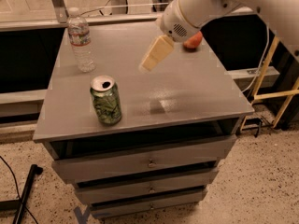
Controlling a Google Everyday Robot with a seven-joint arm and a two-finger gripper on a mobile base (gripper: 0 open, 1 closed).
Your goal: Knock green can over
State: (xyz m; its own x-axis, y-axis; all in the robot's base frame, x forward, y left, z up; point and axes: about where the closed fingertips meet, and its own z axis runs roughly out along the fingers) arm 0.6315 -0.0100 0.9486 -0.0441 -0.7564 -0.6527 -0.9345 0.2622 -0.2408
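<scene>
Hanging over the middle of the table, the robot's cream-coloured, wedge-shaped plastic hand (155, 55) points down and to the left from the end of a smooth white rounded arm (205, 6). It appears as one pale block, so whether it is clenched or released cannot be told. It holds nothing and touches nothing.

The green can (106, 100), a small aluminium drink can, stands upright near the front-left part of the flat grey matte table (196, 92), well apart from the hand. Its sides carry a mottled dark-green leafy pattern, and its silver top shows a pull-tab and a dark opening. No writing on it can be read.

Behind the can, near the back-left corner, a taller clear ribbed plastic water bottle (80, 40) with a pale cap stands upright. Its white label seems to bear a red band, but the words are illegible. A round red-orange fruit (193, 41) lies near the back-right edge, partly behind the arm.

Under the tabletop are three grey drawers (149, 160) with small metal knobs, above a speckled stone-like floor (261, 181).
</scene>
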